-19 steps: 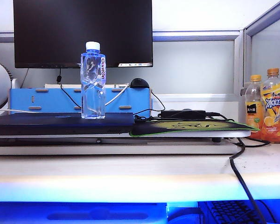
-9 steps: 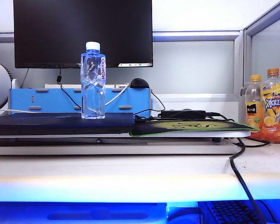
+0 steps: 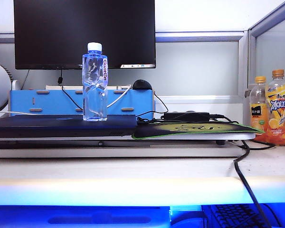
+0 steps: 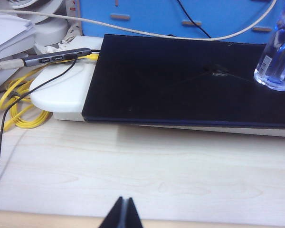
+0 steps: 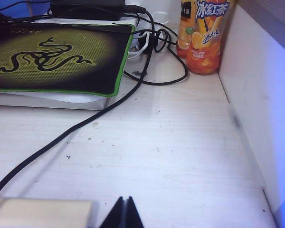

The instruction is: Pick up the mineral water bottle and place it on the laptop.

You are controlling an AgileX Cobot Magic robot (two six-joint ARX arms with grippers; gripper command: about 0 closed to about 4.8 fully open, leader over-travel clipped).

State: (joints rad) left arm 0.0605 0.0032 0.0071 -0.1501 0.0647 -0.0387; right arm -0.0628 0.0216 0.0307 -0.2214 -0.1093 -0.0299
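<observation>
Mineral water bottle [image 3: 94,81] upright on laptop [image 3: 61,125]. Left hand [image 4: 123,214] closed, empty, over tabletop [image 4: 147,166] before laptop. Right hand [image 5: 123,213] closed, empty, near mouse mat [image 5: 57,59].

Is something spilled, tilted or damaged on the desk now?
Nothing stands out. The mineral water bottle stands upright and capped on the closed laptop. No spill shows. Left pincer and right pincer are shut, over bare desk.
</observation>
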